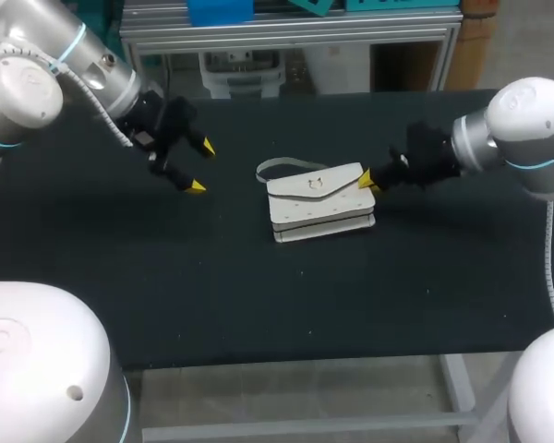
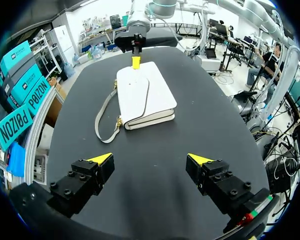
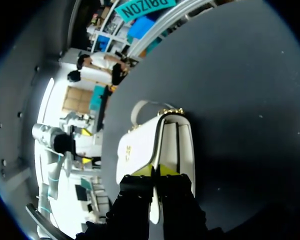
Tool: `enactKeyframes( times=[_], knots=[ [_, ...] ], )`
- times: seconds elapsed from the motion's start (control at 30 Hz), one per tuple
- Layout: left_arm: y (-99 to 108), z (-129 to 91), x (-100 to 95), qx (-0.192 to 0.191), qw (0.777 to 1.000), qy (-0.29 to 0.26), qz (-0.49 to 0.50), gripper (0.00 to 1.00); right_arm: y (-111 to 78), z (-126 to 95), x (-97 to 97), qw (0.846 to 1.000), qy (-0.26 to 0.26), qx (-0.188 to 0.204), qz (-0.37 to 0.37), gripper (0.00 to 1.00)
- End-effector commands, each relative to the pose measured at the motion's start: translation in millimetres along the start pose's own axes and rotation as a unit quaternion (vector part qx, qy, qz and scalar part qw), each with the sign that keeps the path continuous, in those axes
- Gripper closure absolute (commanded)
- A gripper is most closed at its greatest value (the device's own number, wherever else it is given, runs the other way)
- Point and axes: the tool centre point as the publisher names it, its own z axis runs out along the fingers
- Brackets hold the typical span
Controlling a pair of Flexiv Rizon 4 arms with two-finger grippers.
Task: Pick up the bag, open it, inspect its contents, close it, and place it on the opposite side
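**Head view.** A white rectangular flap handbag (image 1: 319, 205) lies flat on the black table top (image 1: 258, 305), with its flap down over the front. The right pincer (image 1: 368, 180) is at one end of it, tips on the bag. The left pincer (image 1: 201, 167) hangs well apart from the other end, fingers spread wide and holding nothing. The bag's thin pale strap (image 1: 275, 166) loops out on the side nearer the left pincer.

**Left wrist view.** The handbag (image 2: 142, 95) lies well ahead of the left pincer (image 2: 150, 160), in line with its open gap. The right pincer (image 2: 135, 61) is at the bag's far end.

**Right wrist view.** The right pincer (image 3: 155, 171) is nearly closed, with a thin white edge of the handbag (image 3: 162, 137) nipped between both fingers. The rest of the bag runs straight ahead of the tips.

**Step.** This looks like the pick-up: the bag is gripped but not yet lifted. The next move calls for a steady raise, since the hold is on a narrow edge and could slip. The left pincer would then need to close the gap and take the flap.

**Contents.** The flap is shut, so nothing inside can be seen.
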Motion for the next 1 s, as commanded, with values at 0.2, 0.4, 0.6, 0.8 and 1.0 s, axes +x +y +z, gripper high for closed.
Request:
enactKeyframes(
  times=[0.2, 0.4, 0.6, 0.8, 1.0],
  knots=[
    [0.5, 1.0, 0.4, 0.001, 1.000, -0.002, 0.000, 0.00, -12.3, 17.6, 6.4, 0.999, 0.031, -0.016, 0.003, 1.00],
    [0.5, 1.0, 0.4, 0.001, 1.000, -0.002, 0.000, 0.00, -29.0, 41.6, 23.2, 0.998, 0.061, 0.001, 0.000, 1.00],
    [0.5, 1.0, 0.4, 0.001, 1.000, -0.002, 0.000, 0.00, -44.1, 55.3, 40.4, 0.999, 0.053, -0.007, -0.010, 1.00],
    [0.5, 1.0, 0.4, 0.001, 1.000, -0.002, 0.000, 0.00, -51.9, 64.2, 46.4, 0.999, 0.048, -0.016, -0.003, 1.00],
    [0.5, 1.0, 0.4, 0.001, 1.000, -0.002, 0.000, 0.00, -57.1, 68.5, 47.5, 0.999, 0.035, -0.029, 0.004, 1.00]
  ],
)
